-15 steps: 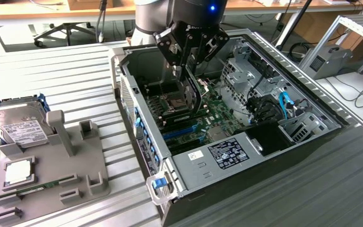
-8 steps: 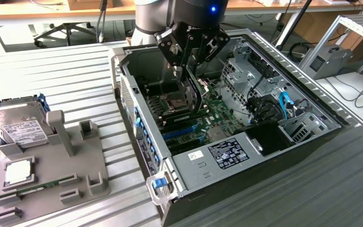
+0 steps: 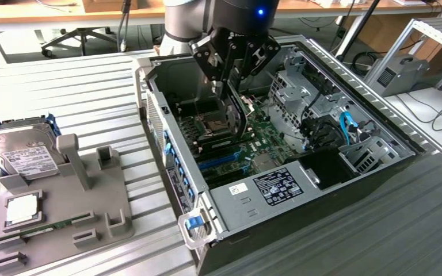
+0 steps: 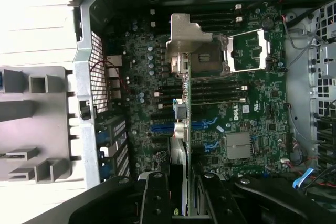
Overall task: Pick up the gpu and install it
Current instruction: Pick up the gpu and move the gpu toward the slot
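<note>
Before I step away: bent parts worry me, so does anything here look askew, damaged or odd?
Nothing stands out. The claw grips the gpu edge-on over the motherboard inside the open case, and no damage shows.

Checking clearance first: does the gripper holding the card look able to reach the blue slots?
Probably yes: the case is open, and nothing visible lies between the gripper's card and the blue slots.

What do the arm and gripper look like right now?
The arm is a silver-grey cylinder ending in a black wrist housing with a small blue light. The gripper is black, with jointed linkage fingers studded with silver bolts.
</note>
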Available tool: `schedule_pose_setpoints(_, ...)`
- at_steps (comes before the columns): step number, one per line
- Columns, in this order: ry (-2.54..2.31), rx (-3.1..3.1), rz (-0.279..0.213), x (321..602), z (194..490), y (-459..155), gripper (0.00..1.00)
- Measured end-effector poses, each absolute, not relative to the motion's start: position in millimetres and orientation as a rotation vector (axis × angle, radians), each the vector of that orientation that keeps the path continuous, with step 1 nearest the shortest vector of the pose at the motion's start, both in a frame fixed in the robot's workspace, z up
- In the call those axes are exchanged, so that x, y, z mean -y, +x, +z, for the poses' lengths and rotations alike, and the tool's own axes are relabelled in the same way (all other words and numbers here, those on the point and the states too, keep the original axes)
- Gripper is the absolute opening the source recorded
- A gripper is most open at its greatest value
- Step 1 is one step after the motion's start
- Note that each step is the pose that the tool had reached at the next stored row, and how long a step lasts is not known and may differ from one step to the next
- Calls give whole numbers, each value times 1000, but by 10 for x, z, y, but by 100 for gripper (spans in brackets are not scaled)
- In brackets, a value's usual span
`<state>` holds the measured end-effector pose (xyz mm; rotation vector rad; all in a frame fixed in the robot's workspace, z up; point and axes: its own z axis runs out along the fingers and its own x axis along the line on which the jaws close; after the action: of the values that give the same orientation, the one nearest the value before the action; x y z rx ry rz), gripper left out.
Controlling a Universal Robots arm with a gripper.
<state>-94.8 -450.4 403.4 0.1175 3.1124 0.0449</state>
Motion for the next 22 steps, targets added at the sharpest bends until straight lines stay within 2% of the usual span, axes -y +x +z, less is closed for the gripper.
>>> schedule_pose_setpoints(22, 118, -3112, 45, 4504, 3979, -841, 26)
